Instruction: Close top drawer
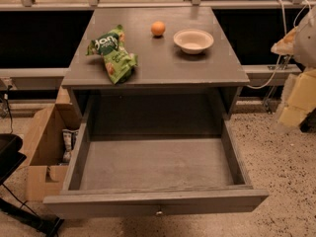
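The top drawer (158,164) stands pulled fully out, its knob (159,212) centred on the front panel (98,204). Your gripper (296,102) hangs at the right of the view, apart from the drawer; it is spread wide open. Bring it before the panel's middle and push straight in.

— On the cabinet top (197,68)?
— Chip bag (112,53) at the left; orange (158,28) farther back, near the middle; bowl (193,40) just right of the orange, apart from it.
— Below the top?
— Top drawer (148,201), drawn out toward the front, with the knob (159,212) at the middle of its front panel.
— Left of the cabinet?
— Cardboard box (39,181) on the floor (286,172), a packet (68,144) inside.
— And right?
— Gripper (295,101) at the right edge, above the floor, well apart from the drawer.
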Motion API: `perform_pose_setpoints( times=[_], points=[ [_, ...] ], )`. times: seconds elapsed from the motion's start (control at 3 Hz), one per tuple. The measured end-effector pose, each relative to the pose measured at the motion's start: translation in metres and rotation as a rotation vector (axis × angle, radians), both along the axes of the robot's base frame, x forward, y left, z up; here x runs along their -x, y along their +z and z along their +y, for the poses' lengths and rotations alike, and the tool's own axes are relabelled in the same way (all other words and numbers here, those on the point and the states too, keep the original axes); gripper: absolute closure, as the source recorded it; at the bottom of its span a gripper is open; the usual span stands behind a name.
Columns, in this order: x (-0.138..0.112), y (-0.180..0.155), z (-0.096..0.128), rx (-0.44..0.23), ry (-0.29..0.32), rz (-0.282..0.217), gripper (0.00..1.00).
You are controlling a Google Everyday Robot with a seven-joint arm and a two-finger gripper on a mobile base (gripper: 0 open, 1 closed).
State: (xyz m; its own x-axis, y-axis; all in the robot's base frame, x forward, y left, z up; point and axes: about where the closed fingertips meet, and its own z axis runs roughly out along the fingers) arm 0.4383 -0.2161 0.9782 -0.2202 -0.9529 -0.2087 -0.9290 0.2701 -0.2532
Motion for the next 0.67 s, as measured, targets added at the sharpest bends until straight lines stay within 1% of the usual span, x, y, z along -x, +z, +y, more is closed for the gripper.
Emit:
perform_pose_setpoints(
  times=[0.33,0.67],
  points=[
    [-0.0029,0.0051,-0.0008,-0.001,-0.001,-0.011,0.0],
    [-0.003,0.0053,-0.0009,-0.001,0.0,-0.011,0.0]
  ],
)
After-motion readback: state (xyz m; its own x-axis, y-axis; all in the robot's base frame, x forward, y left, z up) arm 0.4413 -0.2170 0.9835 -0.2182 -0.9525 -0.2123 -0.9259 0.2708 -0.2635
